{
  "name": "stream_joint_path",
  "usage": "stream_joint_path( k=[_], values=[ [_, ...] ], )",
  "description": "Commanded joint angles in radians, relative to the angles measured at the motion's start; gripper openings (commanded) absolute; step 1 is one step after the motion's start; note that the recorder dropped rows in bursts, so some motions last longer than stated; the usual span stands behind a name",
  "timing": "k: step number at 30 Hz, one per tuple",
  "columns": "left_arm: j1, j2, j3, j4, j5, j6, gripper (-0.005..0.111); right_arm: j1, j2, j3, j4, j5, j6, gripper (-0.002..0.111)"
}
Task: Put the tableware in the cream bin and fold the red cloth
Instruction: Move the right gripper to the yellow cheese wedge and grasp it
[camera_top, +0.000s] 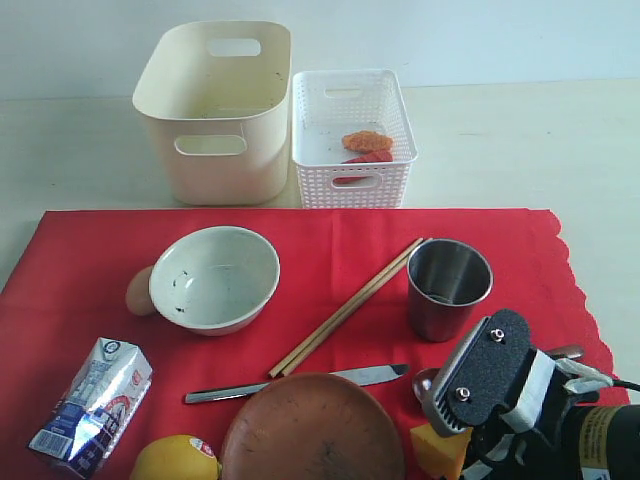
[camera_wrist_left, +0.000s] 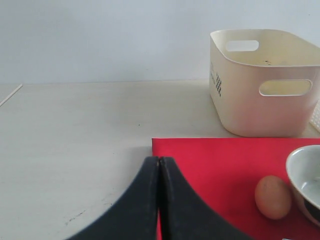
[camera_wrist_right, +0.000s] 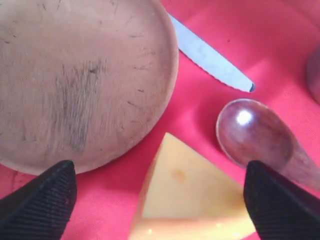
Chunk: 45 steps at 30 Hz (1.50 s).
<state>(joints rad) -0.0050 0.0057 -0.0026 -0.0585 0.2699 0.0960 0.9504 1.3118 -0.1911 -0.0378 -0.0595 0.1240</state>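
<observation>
The red cloth (camera_top: 330, 250) lies flat, carrying a white speckled bowl (camera_top: 215, 278), a steel cup (camera_top: 449, 288), wooden chopsticks (camera_top: 350, 305), a metal knife (camera_top: 300, 385) and a brown plate (camera_top: 312, 430). Behind it stands the cream bin (camera_top: 215, 110). My right gripper (camera_wrist_right: 160, 200) is open and low over the cloth's front right, its fingers either side of a yellow cheese wedge (camera_wrist_right: 190, 200), with the plate (camera_wrist_right: 75, 75) and the dark wooden spoon (camera_wrist_right: 255, 135) close by. My left gripper (camera_wrist_left: 159, 165) is shut and empty off to the left of the cloth.
A white lattice basket (camera_top: 352, 135) with food pieces stands right of the cream bin. An egg (camera_top: 138, 292) touches the bowl's left side. A milk carton (camera_top: 92, 405) and a lemon (camera_top: 175, 460) lie at the front left.
</observation>
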Motion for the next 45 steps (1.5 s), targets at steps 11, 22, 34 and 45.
stream_joint_path(
  k=[11, 22, 34, 45],
  values=[
    [-0.005, -0.006, 0.003, 0.003, -0.005, 0.001, 0.0, 0.003, 0.05, -0.006, 0.001, -0.002, -0.007, 0.085],
    [-0.005, -0.006, 0.003, 0.003, -0.005, 0.001, 0.0, 0.001, 0.05, -0.006, 0.001, 0.034, -0.038, 0.085],
    [-0.005, -0.006, 0.003, 0.003, -0.005, 0.001, 0.0, -0.11, 0.05, -0.006, -0.001, 0.012, -0.076, 0.085],
    [-0.005, -0.006, 0.003, 0.003, -0.005, 0.001, 0.0, -0.11, 0.05, -0.006, 0.003, 0.001, -0.076, 0.045]
  ],
)
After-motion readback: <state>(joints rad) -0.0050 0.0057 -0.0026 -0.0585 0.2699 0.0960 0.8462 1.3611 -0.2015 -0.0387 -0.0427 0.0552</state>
